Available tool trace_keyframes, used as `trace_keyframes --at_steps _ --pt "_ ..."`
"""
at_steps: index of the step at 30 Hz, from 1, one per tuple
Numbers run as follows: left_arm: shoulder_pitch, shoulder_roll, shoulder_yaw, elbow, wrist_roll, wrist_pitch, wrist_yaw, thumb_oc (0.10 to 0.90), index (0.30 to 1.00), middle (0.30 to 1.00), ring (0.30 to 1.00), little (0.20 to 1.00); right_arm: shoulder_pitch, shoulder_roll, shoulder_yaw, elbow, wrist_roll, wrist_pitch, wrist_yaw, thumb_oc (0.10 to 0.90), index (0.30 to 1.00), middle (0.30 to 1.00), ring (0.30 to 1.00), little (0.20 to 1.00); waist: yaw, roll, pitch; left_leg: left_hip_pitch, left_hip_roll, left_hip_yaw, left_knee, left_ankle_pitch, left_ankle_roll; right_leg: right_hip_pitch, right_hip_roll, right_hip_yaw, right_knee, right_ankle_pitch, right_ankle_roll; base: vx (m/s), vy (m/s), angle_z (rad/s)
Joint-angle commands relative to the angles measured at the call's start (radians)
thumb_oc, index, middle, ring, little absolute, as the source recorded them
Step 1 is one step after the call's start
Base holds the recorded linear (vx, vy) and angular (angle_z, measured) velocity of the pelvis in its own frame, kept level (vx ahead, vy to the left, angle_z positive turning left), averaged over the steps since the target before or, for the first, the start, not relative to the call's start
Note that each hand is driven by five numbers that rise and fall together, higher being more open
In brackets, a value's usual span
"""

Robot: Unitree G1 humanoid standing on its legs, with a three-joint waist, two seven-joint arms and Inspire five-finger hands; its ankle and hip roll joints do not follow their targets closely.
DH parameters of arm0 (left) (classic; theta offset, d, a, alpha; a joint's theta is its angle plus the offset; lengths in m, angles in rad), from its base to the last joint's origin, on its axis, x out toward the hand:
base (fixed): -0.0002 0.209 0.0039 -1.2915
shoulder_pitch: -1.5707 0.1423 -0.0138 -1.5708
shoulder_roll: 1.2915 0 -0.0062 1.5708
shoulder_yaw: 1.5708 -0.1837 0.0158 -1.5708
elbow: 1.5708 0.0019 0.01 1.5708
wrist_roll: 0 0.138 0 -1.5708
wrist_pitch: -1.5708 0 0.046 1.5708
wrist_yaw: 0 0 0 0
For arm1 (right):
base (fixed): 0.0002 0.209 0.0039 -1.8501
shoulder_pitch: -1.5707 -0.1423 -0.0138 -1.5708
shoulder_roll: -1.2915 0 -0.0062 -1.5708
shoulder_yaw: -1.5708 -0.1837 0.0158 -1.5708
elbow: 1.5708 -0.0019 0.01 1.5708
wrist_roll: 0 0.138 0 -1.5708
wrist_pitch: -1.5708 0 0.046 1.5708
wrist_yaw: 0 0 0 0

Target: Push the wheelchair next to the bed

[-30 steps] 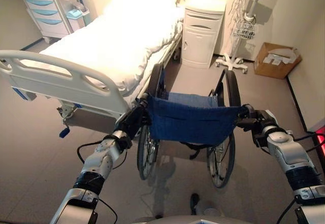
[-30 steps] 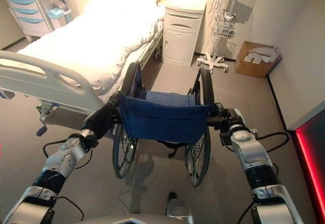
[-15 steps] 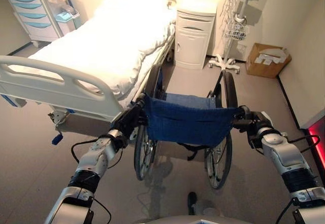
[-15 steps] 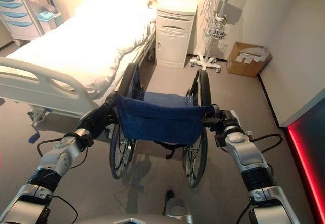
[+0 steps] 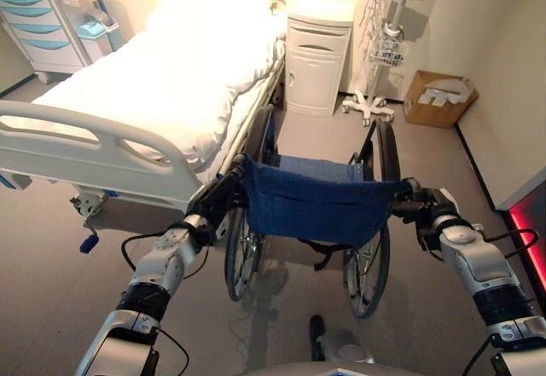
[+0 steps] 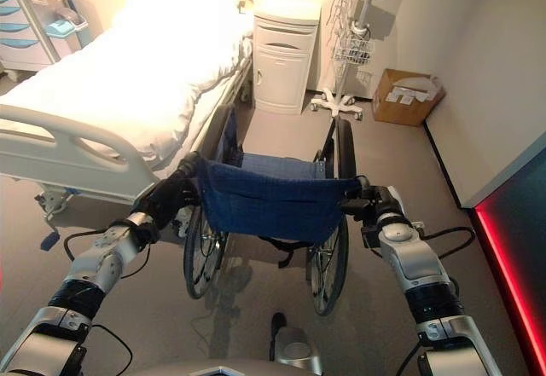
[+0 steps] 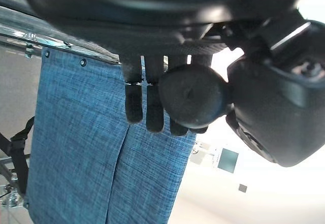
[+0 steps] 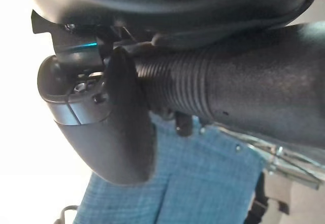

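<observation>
Since a second earlier, the whole view had swung so that the bed and cabinets sat further left and more of the right-hand wall showed, which reads as the camera moving; the wheelchair held about the same place between the two arms. At far left stood a white drawer trolley with pale blue drawer fronts (image 5: 44,20), and beside it the white hospital bed with a white quilt and a moulded white footboard (image 5: 162,78). The dark left hand (image 5: 217,204) was wrapped round the black left push-handle (image 7: 192,100), its fingers (image 7: 134,104) curled over the grip. The black-framed wheelchair with a blue fabric backrest and spoked wheels (image 5: 317,207) stood on the grey floor just beside the bed's right side, near its foot end, facing a white bedside cabinet (image 5: 316,65). Further right stood a white wheeled monitor stand with a wire basket (image 5: 386,56) and an open brown cardboard box (image 5: 438,99) by the wall. The dark right hand (image 5: 424,204) was closed round the ribbed black right push-handle (image 8: 244,92).
</observation>
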Motion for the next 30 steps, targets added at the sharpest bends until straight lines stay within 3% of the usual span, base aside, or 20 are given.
trace_keyframes --at_steps 1,3,5,9,11,16,17,21,23,25,27,28,29,30 --pt "-0.154 -0.163 -0.044 0.098 0.026 -0.065 0.146 0.400 0.300 0.300 0.300 0.300 0.132 0.122 0.188 -0.138 0.044 -0.263 0.064 0.400 0.300 0.300 0.300 0.300 -0.072 0.081 0.070 -0.090 -0.002 -0.138 0.152 -0.039 -0.054 -0.060 -0.039 0.009 0.065 0.050 -0.012 0.04 -0.031 0.11" --pt "-0.169 -0.169 -0.045 0.110 0.014 -0.081 0.179 0.400 0.300 0.300 0.300 0.300 0.080 0.130 0.184 -0.105 0.068 -0.263 0.024 0.400 0.300 0.300 0.300 0.300 -0.057 0.084 0.074 -0.090 0.005 -0.149 0.174 -0.049 -0.056 -0.059 -0.054 0.022 0.109 0.049 -0.016 0.13 -0.106 0.13" --pt "-0.180 -0.171 -0.044 0.118 0.014 -0.080 0.190 0.400 0.300 0.300 0.300 0.300 0.048 0.142 0.181 -0.075 0.070 -0.269 -0.008 0.400 0.300 0.300 0.300 0.300 -0.043 0.081 0.068 -0.075 0.005 -0.177 0.185 -0.073 -0.066 -0.050 -0.062 0.029 0.064 0.047 0.002 0.25 -0.164 0.09" --pt "-0.163 -0.173 -0.031 0.110 0.050 -0.078 0.166 0.400 0.300 0.300 0.300 0.300 0.017 0.159 0.156 -0.052 0.071 -0.273 -0.041 0.400 0.300 0.300 0.300 0.300 -0.018 0.038 0.069 -0.065 0.006 -0.202 0.228 -0.107 -0.064 -0.054 -0.081 0.003 -0.012 0.092 0.013 0.18 -0.251 0.01" --pt "-0.146 -0.180 -0.022 0.103 0.084 -0.072 0.147 0.400 0.300 0.300 0.300 0.300 0.002 0.158 0.135 -0.025 0.059 -0.279 -0.029 0.400 0.300 0.300 0.300 0.300 -0.006 0.038 0.065 -0.060 0.025 -0.222 0.245 -0.122 -0.058 -0.029 -0.082 -0.006 0.008 0.043 0.008 0.19 -0.278 0.08" --pt "-0.136 -0.157 -0.022 0.096 0.094 -0.047 0.134 0.400 0.300 0.300 0.300 0.300 -0.046 0.141 0.137 0.021 0.042 -0.258 -0.013 0.400 0.300 0.300 0.300 0.300 0.010 0.042 0.025 -0.034 0.084 -0.230 0.269 -0.129 -0.086 0.007 -0.059 -0.021 0.046 -0.046 -0.019 0.21 -0.299 0.20" --pt "-0.134 -0.151 -0.017 0.095 0.083 -0.042 0.135 0.400 0.300 0.300 0.300 0.300 -0.053 0.135 0.137 0.028 0.046 -0.255 -0.003 0.400 0.300 0.300 0.300 0.300 0.012 0.046 0.014 -0.025 0.100 -0.234 0.279 -0.118 -0.101 0.023 -0.048 -0.031 0.043 -0.063 -0.033 0.23 -0.279 0.20" --pt "-0.114 -0.147 0.000 0.088 0.099 -0.031 0.134 0.400 0.300 0.300 0.300 0.300 -0.067 0.122 0.134 0.030 0.064 -0.239 0.018 0.400 0.300 0.300 0.300 0.300 0.022 0.056 -0.021 -0.070 0.155 -0.255 0.429 0.030 -0.174 0.077 0.002 -0.044 0.010 -0.114 -0.101 0.18 -0.209 0.13" --pt "-0.103 -0.138 0.008 0.084 0.106 -0.031 0.116 0.400 0.300 0.300 0.300 0.300 -0.056 0.112 0.130 0.017 0.058 -0.234 0.025 0.400 0.300 0.300 0.300 0.300 0.027 0.050 -0.022 -0.132 0.176 -0.245 0.547 0.068 -0.193 0.108 0.007 -0.054 0.002 -0.139 -0.129 0.16 -0.155 -0.11" --pt "-0.093 -0.135 0.016 0.075 0.102 -0.032 0.100 0.400 0.300 0.300 0.300 0.300 -0.041 0.106 0.121 0.012 0.046 -0.246 0.022 0.400 0.300 0.300 0.300 0.300 0.036 0.042 -0.014 -0.183 0.199 -0.230 0.577 0.065 -0.190 0.140 0.002 -0.058 0.000 -0.156 -0.140 0.19 -0.092 0.00" --pt "-0.083 -0.134 0.023 0.075 0.094 -0.043 0.086 0.400 0.300 0.300 0.300 0.300 -0.035 0.109 0.119 0.018 0.040 -0.265 0.013 0.400 0.300 0.300 0.300 0.300 0.048 0.051 -0.006 -0.201 0.181 -0.237 0.525 0.043 -0.173 0.164 0.007 -0.053 0.005 -0.173 -0.135 0.19 0.027 0.04" --pt "-0.075 -0.133 0.027 0.074 0.097 -0.049 0.079 0.400 0.300 0.300 0.300 0.300 -0.038 0.116 0.118 0.022 0.037 -0.269 0.005 0.400 0.300 0.300 0.300 0.300 0.058 0.056 -0.006 -0.211 0.156 -0.245 0.461 0.042 -0.163 0.174 0.015 -0.046 0.004 -0.181 -0.130 0.27 0.116 -0.01" --pt "-0.067 -0.126 0.026 0.076 0.095 -0.063 0.067 0.400 0.300 0.300 0.300 0.300 -0.047 0.120 0.120 0.027 0.039 -0.271 -0.009 0.400 0.300 0.300 0.300 0.300 0.074 0.074 0.000 -0.225 0.126 -0.262 0.325 0.043 -0.157 0.198 0.036 -0.042 0.003 -0.199 -0.122 0.23 0.101 -0.06" --pt "-0.067 -0.125 0.026 0.077 0.094 -0.065 0.065 0.400 0.300 0.300 0.300 0.300 -0.048 0.121 0.120 0.027 0.038 -0.272 -0.011 0.400 0.300 0.300 0.300 0.300 0.077 0.074 -0.002 -0.229 0.122 -0.264 0.309 0.047 -0.157 0.198 0.038 -0.041 0.001 -0.198 -0.122 0.15 0.074 0.03"
